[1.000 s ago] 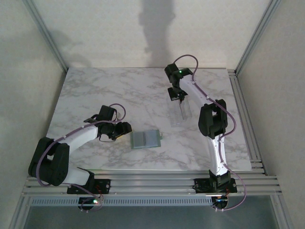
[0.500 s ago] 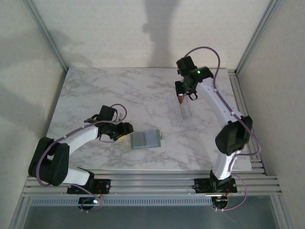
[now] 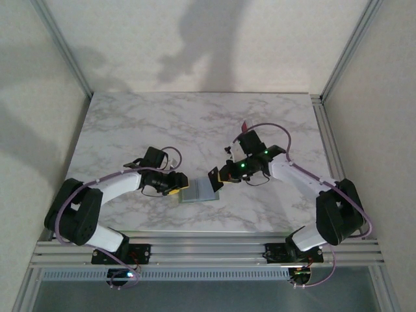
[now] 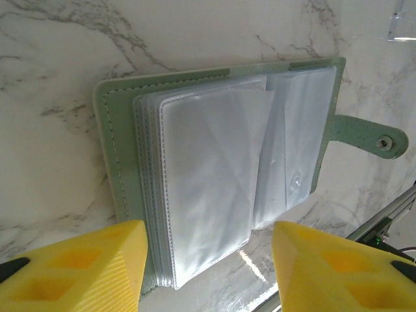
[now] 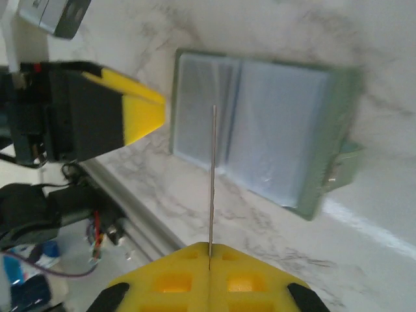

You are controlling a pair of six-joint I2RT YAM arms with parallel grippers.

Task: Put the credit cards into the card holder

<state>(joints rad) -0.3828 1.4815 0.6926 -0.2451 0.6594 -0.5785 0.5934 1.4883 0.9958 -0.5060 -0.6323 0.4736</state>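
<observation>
Pinching: right claw [image 5: 210, 250] closed on thin plastic card [image 5: 212, 175], edge-on for insertion.
Left claw [image 4: 208, 257]: open, straddling grey-green folding card holder [image 4: 119, 146], likely to steady.

1. The desk [image 3: 130, 123] has a flat, white top veined with grey marble pattern, seen from above as a broad rectangle.
2. Silver metal rails [image 3: 214, 247] run along its near edge and up its right side.
3. The card holder [image 3: 197, 190] lies directly on the desk, close to the near edge and about midway between left and right.
4. It lies open, with its grey-green cover down against the marble and its clear sleeves [image 4: 208, 182] facing up.
5. Its snap tab [image 4: 370, 135] sticks out from one short edge, flat on the desk.
6. A small see-through piece [image 4: 404, 19] sits on the marble beyond the holder. It may be clear plastic, but it is too cropped to tell.
</observation>
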